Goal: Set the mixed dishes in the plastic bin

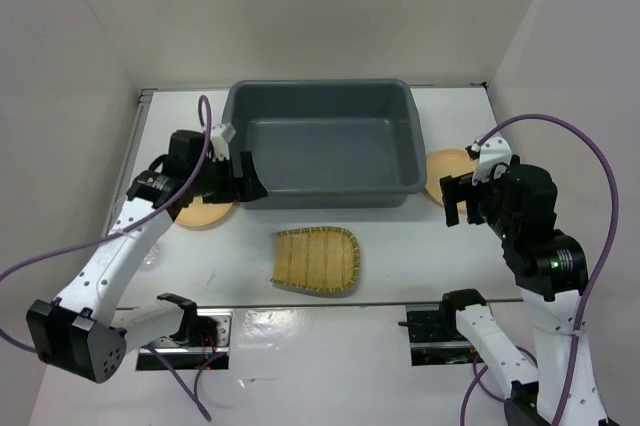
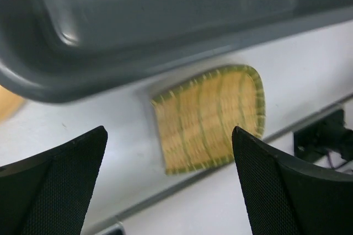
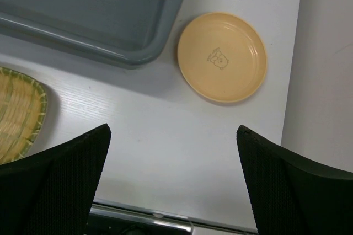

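Note:
The slate-grey bin stands empty at the back middle. The bamboo tray lies in front of it. One tan plate lies left of the bin, partly under my left arm. The other plate lies right of the bin. My left gripper is open and empty at the bin's front-left corner. In the left wrist view it sees the tray and the bin wall. My right gripper is open and empty just in front of the right plate. The glass cup is only a faint clear shape by the left arm.
White walls close in the table on the left, back and right. Two black mounts sit on the metal rail at the near edge. Purple cables loop from both arms. The bin corner and the tray's edge show in the right wrist view.

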Robot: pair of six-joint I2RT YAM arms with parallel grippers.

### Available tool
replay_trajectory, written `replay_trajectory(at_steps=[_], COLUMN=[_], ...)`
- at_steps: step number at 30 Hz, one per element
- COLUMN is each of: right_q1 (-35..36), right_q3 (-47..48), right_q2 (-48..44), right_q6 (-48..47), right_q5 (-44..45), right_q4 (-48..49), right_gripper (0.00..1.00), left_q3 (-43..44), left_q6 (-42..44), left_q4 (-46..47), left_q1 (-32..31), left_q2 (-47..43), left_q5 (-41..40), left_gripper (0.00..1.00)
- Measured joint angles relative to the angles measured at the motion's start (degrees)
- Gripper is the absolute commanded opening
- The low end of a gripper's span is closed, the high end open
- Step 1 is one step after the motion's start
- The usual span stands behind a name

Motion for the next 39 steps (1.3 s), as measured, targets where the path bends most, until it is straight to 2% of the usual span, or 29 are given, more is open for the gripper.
replay_trajectory(at_steps=[3,7,11,17,21,25,30,39], right_q1=[0.00,-0.02,-0.04,-0.11,-0.11,-0.94,-8.61,-13.29], right_q3=[-0.98,-3.41,-6.14,-7.34,-11.45,-17.77,-20.13,-29.38], right_q2=[0.02,-0.22,-1.05,-4.37,-4.81,3.32,16.26,18.36], right_q6=[-0.04,-1.60,-6.47,-16.83,-19.06,-16.94,-18.69,-33.33], right_q5=[2.05,6.23,7.45,3.02,2.89,8.61,9.33,0.04], right_q4=[-0.07,0.11,-0.22,-0.28,2.51,6.82,12.24,19.50], right_gripper=[0.99,0.99,0.99,0.99,0.99,0.99,0.99,0.99], left_q3=[-2.10,-1.66,-0.87,-13.97,-19.19,-18.64,-14.80,-8.83], left_q6=[-3.15,-4.28,-5.55,-8.83,-10.80,-12.02,-11.72,-8.48], left_q4=[-1.20,-1.73,-2.86,-1.57,-2.51,-3.45,-4.83,-8.70], left_q1=[-2.58,-2.95,-2.71,-2.69,-3.89,-4.79,-4.83,-4.83], left_q2=[-3.45,-11.23,-13.25,-16.09,-17.77,-20.39,-21.44,-18.40], left_q5=[-0.68,-4.42,-5.46,1.14,3.48,3.17,2.03,1.81], left_gripper=[1.00,1.00,1.00,1.00,1.00,1.00,1.00,1.00])
